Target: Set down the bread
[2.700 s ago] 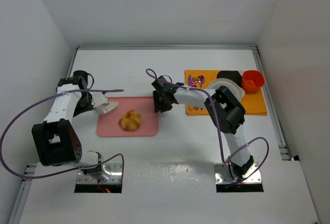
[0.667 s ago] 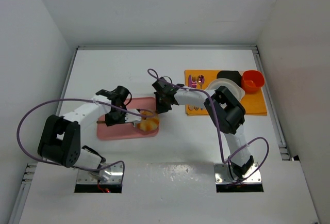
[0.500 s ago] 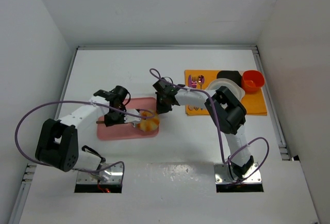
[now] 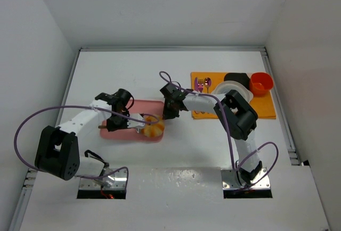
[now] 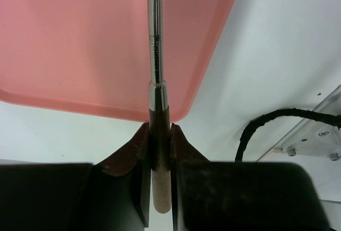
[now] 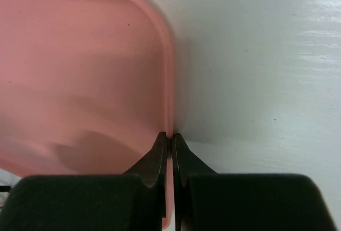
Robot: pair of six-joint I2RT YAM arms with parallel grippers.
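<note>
Bread (image 4: pixel 153 128) sits at the pink tray's (image 4: pixel 128 135) right end, on a utensil (image 5: pixel 155 55) clamped in the left gripper (image 5: pixel 159 151). The right gripper (image 6: pixel 171 148) pinches the tray's rim. An orange mat (image 4: pixel 264 106) with dishes lies well apart, to the right.

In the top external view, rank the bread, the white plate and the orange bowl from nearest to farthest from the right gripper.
From the right gripper, shut on the pink tray's right rim:
1. The bread, just to its left, at the tray's right end.
2. The white plate, to its right on the orange mat.
3. The orange bowl, farther right, at the mat's far corner.
</note>
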